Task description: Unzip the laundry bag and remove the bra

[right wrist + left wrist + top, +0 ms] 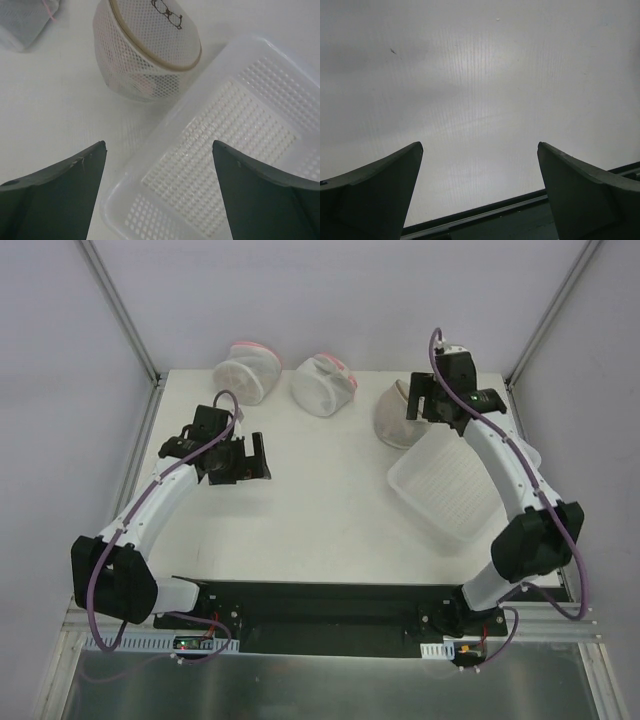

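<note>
I'm working in a lab test cell: plain grey panels on metal struts (120, 310) enclose my white table (300, 500).

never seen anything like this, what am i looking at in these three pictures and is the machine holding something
Two robot arms are bolted at the near edge of a white table. The wide picture looks down from above and behind them. The other two come from cameras on each wrist; the dark wedges at the bottom are that arm's jaws.

The left gripper is open over bare table. The right gripper is open too, above the laundry bag, a white mesh pouch with a beige rim, zipped shut. Beside it lies a white plastic tray. Two pink-trimmed pouches sit at the back. Nothing is held.
</note>
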